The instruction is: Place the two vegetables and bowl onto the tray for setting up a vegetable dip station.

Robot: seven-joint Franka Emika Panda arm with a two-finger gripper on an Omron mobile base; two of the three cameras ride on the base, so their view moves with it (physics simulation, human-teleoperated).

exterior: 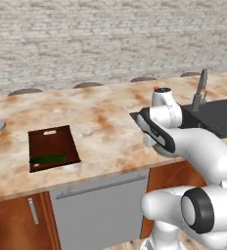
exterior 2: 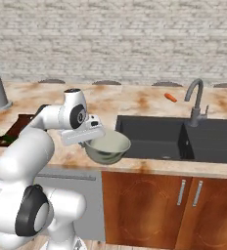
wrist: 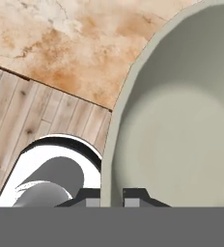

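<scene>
The green vegetable is laid on the tray, the bowl is grasped at its rim by the gripper, and the carrot is left far right.

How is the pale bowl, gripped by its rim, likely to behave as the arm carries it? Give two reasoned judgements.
The bowl looks rigid, so it should keep its shape. Because the gripper pinches only one edge of the rim, the bowl's weight hangs off to one side, so it may tilt or slip. Its smooth sides probably offer little friction, and its rounded underside might rock when set on the tray.
</scene>
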